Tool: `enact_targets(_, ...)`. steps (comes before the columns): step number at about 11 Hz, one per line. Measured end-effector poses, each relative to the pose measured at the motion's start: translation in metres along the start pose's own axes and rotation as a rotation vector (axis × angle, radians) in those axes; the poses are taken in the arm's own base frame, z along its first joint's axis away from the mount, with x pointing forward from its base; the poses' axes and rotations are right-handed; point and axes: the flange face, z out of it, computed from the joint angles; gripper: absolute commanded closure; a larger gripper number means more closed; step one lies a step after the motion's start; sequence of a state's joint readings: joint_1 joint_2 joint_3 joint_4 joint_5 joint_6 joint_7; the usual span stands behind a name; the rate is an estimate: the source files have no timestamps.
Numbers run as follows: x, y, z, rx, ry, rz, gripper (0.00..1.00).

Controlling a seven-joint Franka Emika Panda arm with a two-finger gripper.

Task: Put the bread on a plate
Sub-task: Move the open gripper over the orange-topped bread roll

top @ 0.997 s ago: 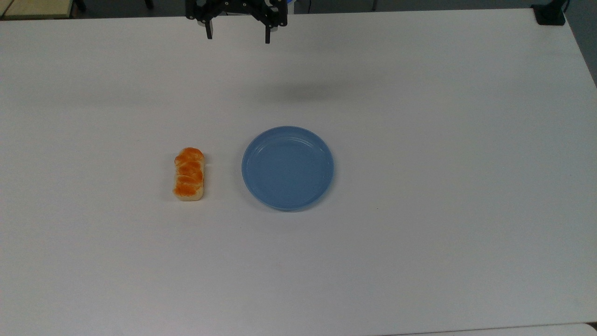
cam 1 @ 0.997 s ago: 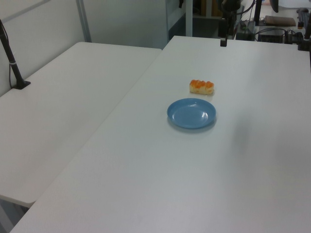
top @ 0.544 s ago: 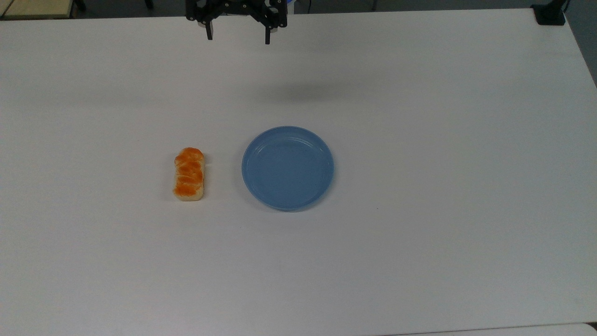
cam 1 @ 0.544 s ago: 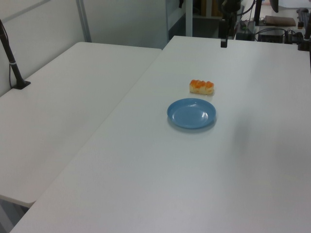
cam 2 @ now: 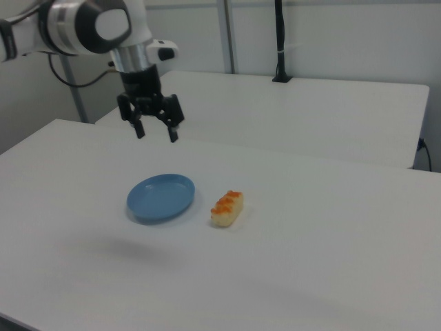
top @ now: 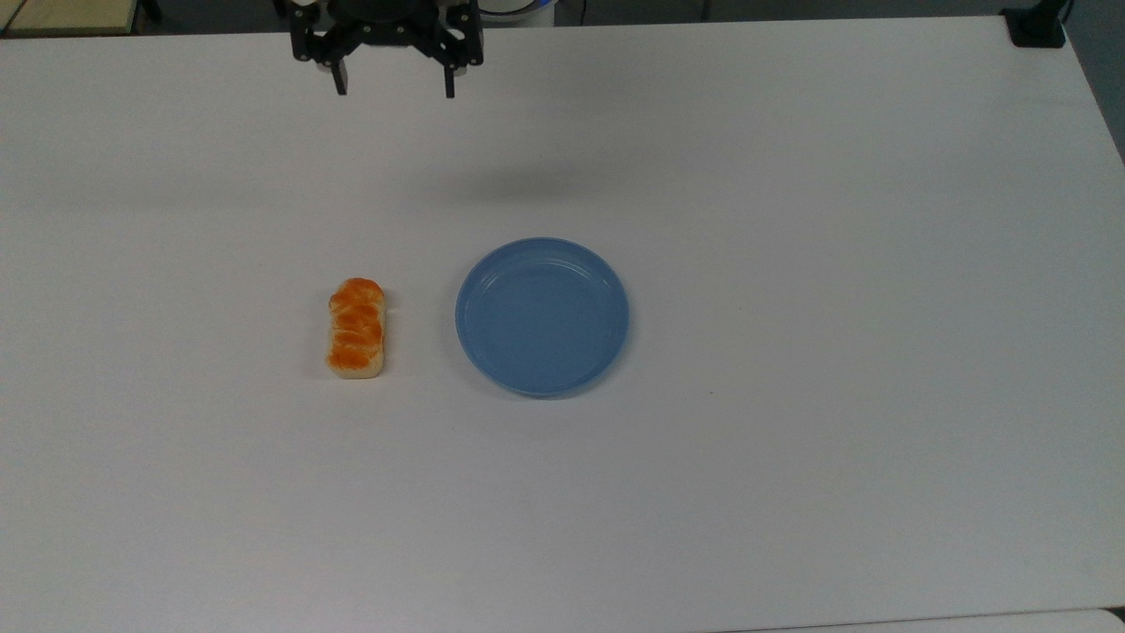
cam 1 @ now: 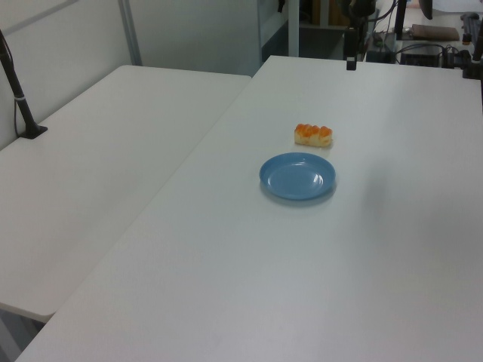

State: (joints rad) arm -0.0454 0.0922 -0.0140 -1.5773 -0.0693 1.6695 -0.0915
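Since the earlier pictures, the black end effector (top: pixel 394 88) has slid toward the top view's left, along the far edge of the big white bench (top: pixel 791 440). The bread and the plate have not moved.

Going from near to far in the top view: first comes a wide bare part of the bench. Then, in the middle, lies the small oblong toy bread (top: pixel 356 328) with a shiny orange-brown bumpy top and pale sides. It rests flat on the bench, just beside the round, shallow, light-blue plastic plate (top: pixel 542 316), on the top view's left of it, not touching. The plate has nothing on it.

Farthest away, the end effector hangs in the air above the bench. Its two fingers (top: pixel 339 81) point down and are spread wide apart. They hold nothing and touch nothing. In the right view, the end effector (cam 2: pixel 156 131) hangs above and behind the plate (cam 2: pixel 160 197), well apart from the bread (cam 2: pixel 227 208).
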Motion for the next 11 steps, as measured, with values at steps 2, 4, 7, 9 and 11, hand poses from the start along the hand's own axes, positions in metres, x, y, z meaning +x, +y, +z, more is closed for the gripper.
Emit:
enact_targets(2, 0.019, 0.022, 0.026, -0.003, 0.035, 0.021, 0.00)
enact_targets(4, 0.040, 0.044, 0.057, -0.010, 0.074, 0.038, 0.00)
enact_targets(7, 0.057, 0.060, 0.098, -0.012, 0.082, 0.052, 0.00)
enact_targets(9, 0.067, 0.061, 0.121, -0.012, 0.080, 0.050, 0.00)
enact_targets(11, 0.073, 0.064, 0.138, -0.012, 0.080, 0.053, 0.00)
